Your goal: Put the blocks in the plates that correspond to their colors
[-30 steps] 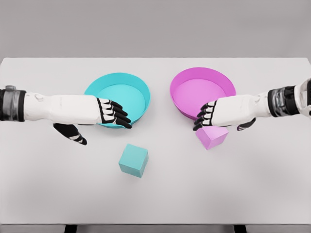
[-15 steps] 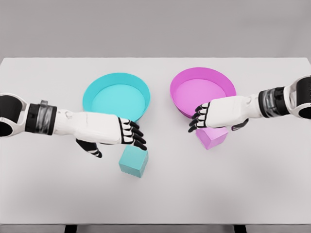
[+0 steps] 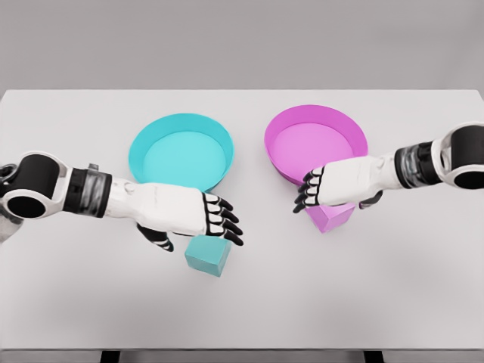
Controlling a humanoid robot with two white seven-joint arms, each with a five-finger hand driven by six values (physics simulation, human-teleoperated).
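Head view: open left fingers (image 3: pixel 225 220) above teal block (image 3: pixel 208 255); right fingers (image 3: pixel 308 192) open over pink block (image 3: pixel 331 215).

From my seat the table (image 3: pixel 76 302) filling most of the frame reads as a smooth, matt pale grey surface. I see both plates, the cyan plate (image 3: pixel 140 145) upper left of centre and the pink plate (image 3: pixel 355 136) upper right of centre, as smooth, plastic-looking, with a soft sheen. The cyan block (image 3: pixel 208 257) and pink block (image 3: pixel 333 215) look matt. The arms' white shells look like glossy plastic.
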